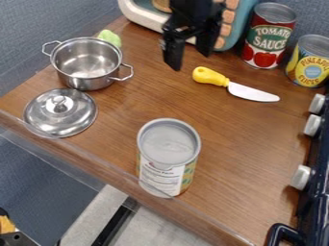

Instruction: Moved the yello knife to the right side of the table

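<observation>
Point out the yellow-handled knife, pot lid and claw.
Yellow-handled knife [240, 90]: camera view, blade near the handle.
Pot lid [61, 116]: camera view, metal top beside its knob.
Claw [191, 61]: camera view, midway between fingertips.

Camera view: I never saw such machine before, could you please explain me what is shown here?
This one picture comes from a fixed camera looking down at a slant. The black robot arm enters from the top edge. Its two-fingered pincer is open, holding nothing, near the yellow handle of a knife. On the wooden table also lie a metal pot, its lid beside it, and three cans. At the right edge are knobs, probably a toy stove's.
</observation>
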{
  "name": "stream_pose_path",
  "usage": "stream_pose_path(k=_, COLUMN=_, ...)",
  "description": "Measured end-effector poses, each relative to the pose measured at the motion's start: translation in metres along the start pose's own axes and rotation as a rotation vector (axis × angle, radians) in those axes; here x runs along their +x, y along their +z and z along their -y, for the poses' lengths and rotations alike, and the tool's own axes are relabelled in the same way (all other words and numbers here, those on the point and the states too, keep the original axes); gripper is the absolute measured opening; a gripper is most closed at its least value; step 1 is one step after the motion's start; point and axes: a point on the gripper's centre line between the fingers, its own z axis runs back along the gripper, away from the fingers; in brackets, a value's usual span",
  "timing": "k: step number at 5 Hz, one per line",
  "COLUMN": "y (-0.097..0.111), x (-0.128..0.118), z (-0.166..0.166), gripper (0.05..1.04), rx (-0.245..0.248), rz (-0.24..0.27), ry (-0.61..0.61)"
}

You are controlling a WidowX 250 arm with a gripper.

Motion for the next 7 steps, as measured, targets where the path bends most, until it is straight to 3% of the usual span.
stream_pose_path(k=2, y=-0.020, x=-0.001, z=0.031, gripper=1.000, rx=0.024, rz=-0.032, ry=-0.055)
stream_pose_path(k=3, y=-0.037, x=0.000, z=0.035, gripper=1.000, rx=0.056, rz=-0.021, ry=-0.087)
stream_pose_path(k=5, y=-0.055, x=-0.001, z=0.030, gripper=1.000, rx=0.075, rz=-0.002, ry=-0.125)
stream_pose_path(k=6, y=-0.059, x=0.000, z=0.031, gripper=0.950, rx=0.058, rz=0.004, ry=-0.158)
stream_pose_path(k=7, y=-0.061, x=0.003, z=0.030, gripper=0.670, rx=0.060, rz=0.025, ry=-0.188)
